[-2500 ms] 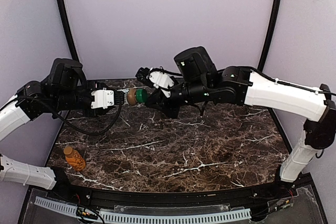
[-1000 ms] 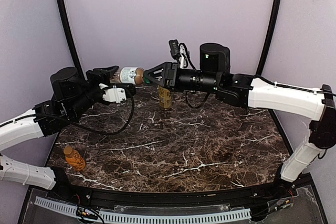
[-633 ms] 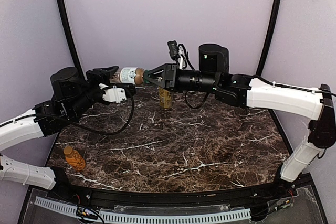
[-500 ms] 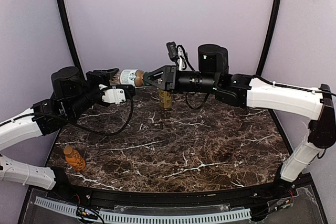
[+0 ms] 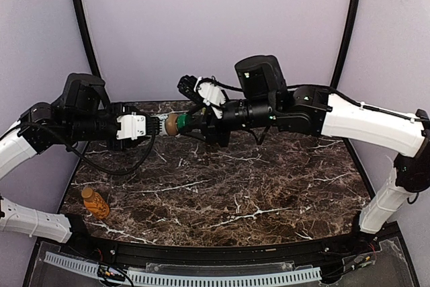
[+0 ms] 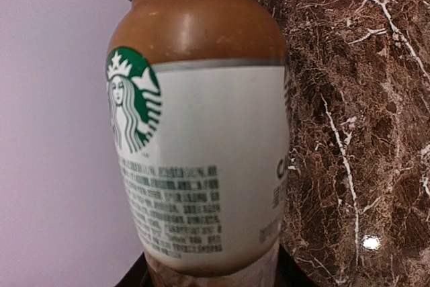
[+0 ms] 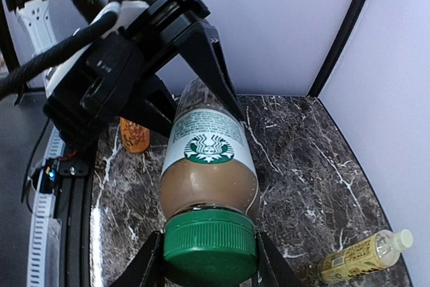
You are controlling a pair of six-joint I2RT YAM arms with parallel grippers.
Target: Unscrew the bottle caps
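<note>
The short brownish white-labelled bottle [image 5: 170, 124] hangs level in the air above the back of the table. My left gripper [image 5: 158, 126] is shut on its base [image 6: 211, 263], and its dark fingers [image 6: 134, 277] show only at the bottom corners of the left wrist view. The bottle's green cap [image 7: 209, 247] points right, and my right gripper [image 7: 209, 263] is shut on it, one finger [image 7: 144, 263] on each side. The bumpy orange bottle [image 5: 95, 202] stands at the table's near left. The yellow-labelled bottle [image 7: 363, 255] shows only in the right wrist view, on the marble.
The dark marble table [image 5: 269, 193] lies under both arms. Black frame posts [image 5: 80, 18] stand at the back corners against purple walls. A white perforated rail [image 5: 201, 278] runs along the near edge.
Both arms have stayed at about the same height, keeping the bottle above the table. The right wrist has rolled round, and its jaws, wider apart than before, are now shut on the green cap.
</note>
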